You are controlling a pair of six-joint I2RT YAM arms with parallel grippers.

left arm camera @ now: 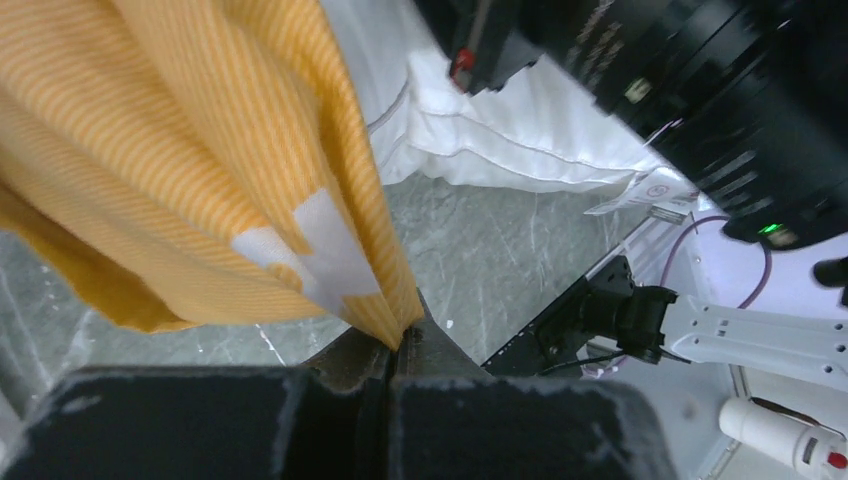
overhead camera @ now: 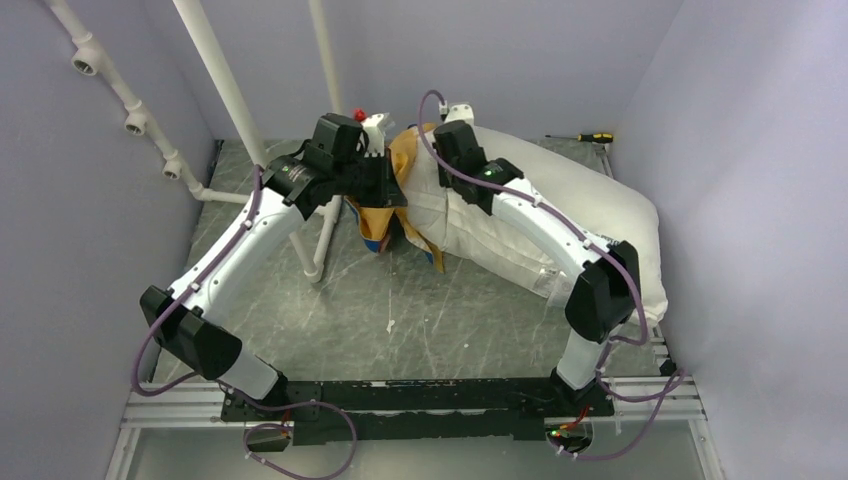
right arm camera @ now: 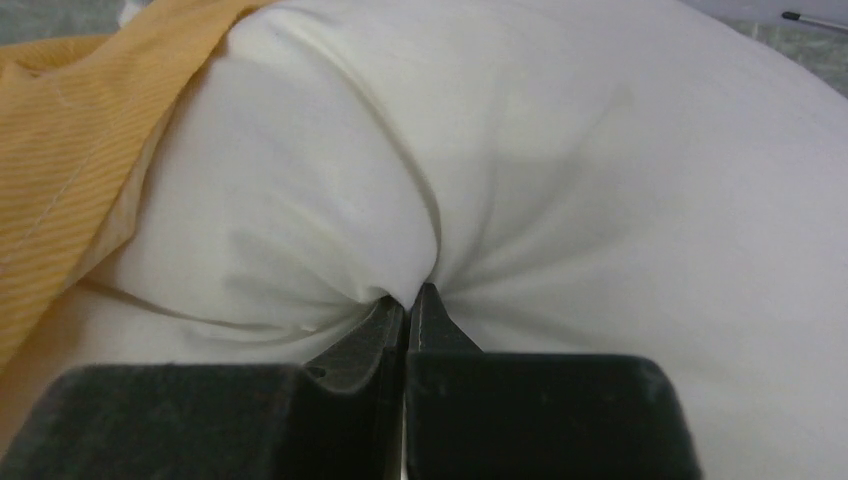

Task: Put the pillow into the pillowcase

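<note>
The plump white pillow (overhead camera: 560, 215) lies across the back right of the table. The yellow-orange pillowcase (overhead camera: 400, 195) hangs bunched at the pillow's left end, a little blue showing at its lower edge. My left gripper (overhead camera: 385, 175) is shut on an edge of the pillowcase (left arm camera: 230, 170); the striped fabric with a white letter runs out from between the closed jaws (left arm camera: 400, 340). My right gripper (overhead camera: 455, 130) is shut on a pinch of pillow (right arm camera: 500, 180) cloth, folds radiating from the jaw tips (right arm camera: 410, 298). Pillowcase fabric (right arm camera: 70, 150) drapes over the pillow's left side.
White pipes (overhead camera: 215, 75) stand at the back left, with a pipe stand (overhead camera: 318, 245) just left of the pillowcase. A screwdriver (overhead camera: 590, 137) lies at the back right by the wall. Purple-grey walls close in on both sides. The black base rail (overhead camera: 420, 400) runs along the near edge.
</note>
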